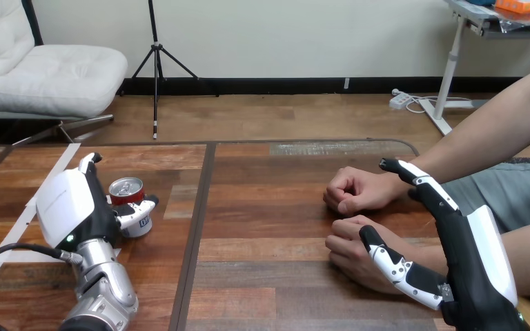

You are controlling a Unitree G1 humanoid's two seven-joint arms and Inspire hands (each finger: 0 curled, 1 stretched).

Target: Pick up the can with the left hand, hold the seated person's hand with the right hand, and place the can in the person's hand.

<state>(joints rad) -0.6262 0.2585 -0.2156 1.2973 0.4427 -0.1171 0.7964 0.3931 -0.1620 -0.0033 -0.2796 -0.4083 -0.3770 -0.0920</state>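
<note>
Now, in the head view, the can (132, 207), red with a silver top, stands upright on the left part of the wooden table (269, 207), well apart from the person. The left hand (69, 203) is open around it: the can sits against the palm side, and the thumb curls across the can's near face and touches it, while the fingers reach past its far side, mostly hidden behind the hand's white shell. The can's base is on the table. On the right part of the table the person rests two loosely closed fists, one just behind the other: the person's far hand (355, 189) and the person's near hand (350, 249). The right hand (466, 241) comes in from the lower right with its fingers straight and spread away from the thumb, gripping nothing. Its fingers point across the wrist of the person's far hand, and its thumb lies over the back of the person's near hand; whether either touches cannot be told.
</note>
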